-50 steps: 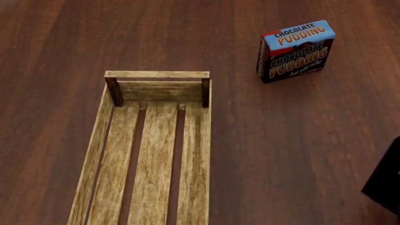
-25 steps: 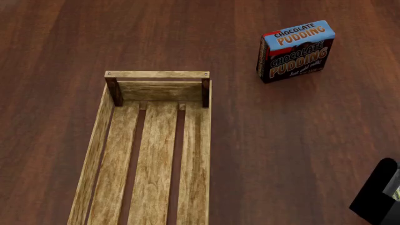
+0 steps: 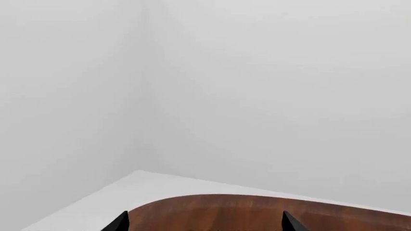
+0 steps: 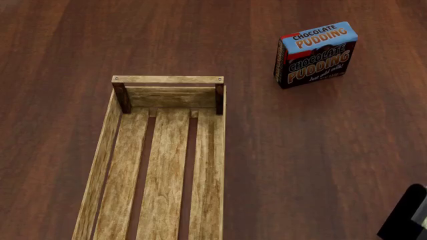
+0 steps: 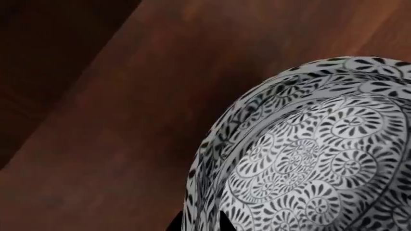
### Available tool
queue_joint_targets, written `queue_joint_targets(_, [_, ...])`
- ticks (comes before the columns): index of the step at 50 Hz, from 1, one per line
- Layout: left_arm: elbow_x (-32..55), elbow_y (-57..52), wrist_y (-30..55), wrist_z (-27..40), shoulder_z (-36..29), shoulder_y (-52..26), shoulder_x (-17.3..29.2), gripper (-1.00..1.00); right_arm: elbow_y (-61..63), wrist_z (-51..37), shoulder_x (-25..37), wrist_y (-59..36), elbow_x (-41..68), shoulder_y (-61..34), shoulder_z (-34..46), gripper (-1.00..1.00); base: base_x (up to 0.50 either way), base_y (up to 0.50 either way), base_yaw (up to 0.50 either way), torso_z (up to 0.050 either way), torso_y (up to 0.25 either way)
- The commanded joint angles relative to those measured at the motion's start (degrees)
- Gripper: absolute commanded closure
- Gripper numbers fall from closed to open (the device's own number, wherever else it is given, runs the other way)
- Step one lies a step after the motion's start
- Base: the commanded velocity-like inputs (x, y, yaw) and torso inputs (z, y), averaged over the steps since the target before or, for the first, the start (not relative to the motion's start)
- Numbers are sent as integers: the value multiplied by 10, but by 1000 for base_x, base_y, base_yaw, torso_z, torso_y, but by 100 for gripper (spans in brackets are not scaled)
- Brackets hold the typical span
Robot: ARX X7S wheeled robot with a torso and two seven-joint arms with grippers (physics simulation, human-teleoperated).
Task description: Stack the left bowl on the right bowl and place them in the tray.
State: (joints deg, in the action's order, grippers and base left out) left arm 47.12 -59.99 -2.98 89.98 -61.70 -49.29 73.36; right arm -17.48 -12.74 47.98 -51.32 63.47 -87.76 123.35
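In the right wrist view a white bowl with black floral swirls [image 5: 308, 154] fills the frame over the brown wooden table. It shows a double rim, as of one bowl nested in another. My right gripper [image 5: 198, 224] is shut on that rim, one black fingertip inside and one outside. The tray [image 4: 107, 150], a long light-brown slatted crate with dark corner posts, lies empty at the centre-left of the head view. My right arm [image 4: 402, 220] shows only at that view's lower right corner. My left gripper [image 3: 204, 224] is open and empty, above the table's edge, facing a white wall.
A chocolate pudding box [image 4: 315, 54] stands upright at the far right of the table, beyond the tray. Dark wooden tabletop [image 4: 300, 160] lies between the tray and my right arm. The table's rounded edge [image 3: 212, 197] shows in the left wrist view.
My right arm's black shape pushed further into the head view's lower right corner, then drew back a little down and right. Tray and pudding box have not moved.
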Motion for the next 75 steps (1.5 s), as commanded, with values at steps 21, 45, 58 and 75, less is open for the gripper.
queue_joint_targets(21, [-25,0,-33,0,-12,8,7,-100,202,-89,112,-126,34,-132,0,100,0,0,0,0,0])
queue_joint_targets(45, [-60,0,-81,0,-21,35,30,-100,346,70,46,-180,-126,-358,83,100,0,0,0,0,0])
queue_joint_targets(58, [-67,0,-92,0,-21,41,34,-100,343,165,-21,-118,-207,-427,115,100,0,0,0,0,0])
queue_joint_targets(75, [-76,0,-96,0,-13,54,29,-100,284,264,-114,16,-316,-452,109,100,0,0,0,0,1])
